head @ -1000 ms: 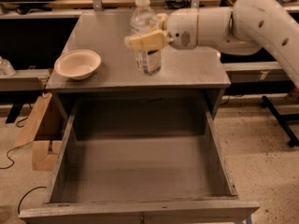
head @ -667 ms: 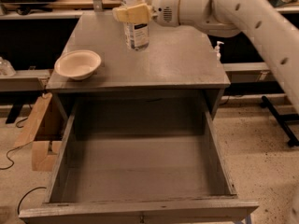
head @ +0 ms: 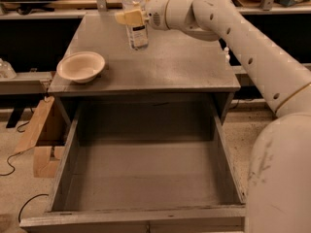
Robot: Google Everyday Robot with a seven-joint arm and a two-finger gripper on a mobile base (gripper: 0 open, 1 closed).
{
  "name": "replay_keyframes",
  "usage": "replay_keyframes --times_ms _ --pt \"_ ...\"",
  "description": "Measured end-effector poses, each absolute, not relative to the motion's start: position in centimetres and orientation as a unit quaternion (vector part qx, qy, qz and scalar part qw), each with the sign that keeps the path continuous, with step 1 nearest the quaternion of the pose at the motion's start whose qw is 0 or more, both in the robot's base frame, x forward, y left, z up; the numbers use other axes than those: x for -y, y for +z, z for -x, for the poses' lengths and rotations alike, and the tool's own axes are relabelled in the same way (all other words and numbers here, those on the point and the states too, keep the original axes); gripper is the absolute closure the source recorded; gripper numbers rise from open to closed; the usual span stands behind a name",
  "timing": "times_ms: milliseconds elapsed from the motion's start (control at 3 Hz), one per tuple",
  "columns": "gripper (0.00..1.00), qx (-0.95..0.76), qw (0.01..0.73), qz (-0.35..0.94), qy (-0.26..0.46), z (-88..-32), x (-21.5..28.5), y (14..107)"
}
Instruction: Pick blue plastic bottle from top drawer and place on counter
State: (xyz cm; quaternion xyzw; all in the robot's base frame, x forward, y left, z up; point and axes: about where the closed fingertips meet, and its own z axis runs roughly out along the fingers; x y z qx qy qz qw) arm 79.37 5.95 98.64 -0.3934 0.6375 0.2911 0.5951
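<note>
Currently the blue plastic bottle is held upright at the far end of the counter, left of the counter's centre line. It reads as clear rather than blue, with a white cap and a white-and-dark label. Its base appears to hang a little above the speckled grey surface, though the gap cannot be judged from this angle.

The gripper is at the bottle's upper body, just below the neck, its pale yellow fingers clasped around the bottle. The white arm reaches in from the right and crosses above the counter's far right corner.

A cream bowl sits on the counter's near left edge, well apart from the bottle.

Below the counter, the top drawer is pulled fully out towards the camera, its worn grey floor and walls exposed.

Left of the cabinet, a cardboard box leans on the floor, with a dark cable beside it. A wooden bench runs behind the counter.
</note>
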Motion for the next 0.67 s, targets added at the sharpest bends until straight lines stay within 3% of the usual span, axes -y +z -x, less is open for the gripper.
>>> replay_keyframes --times_ms 667 --pt "1.0 -0.667 0.593 0.355 0.277 -85.1 -5.9 91.1"
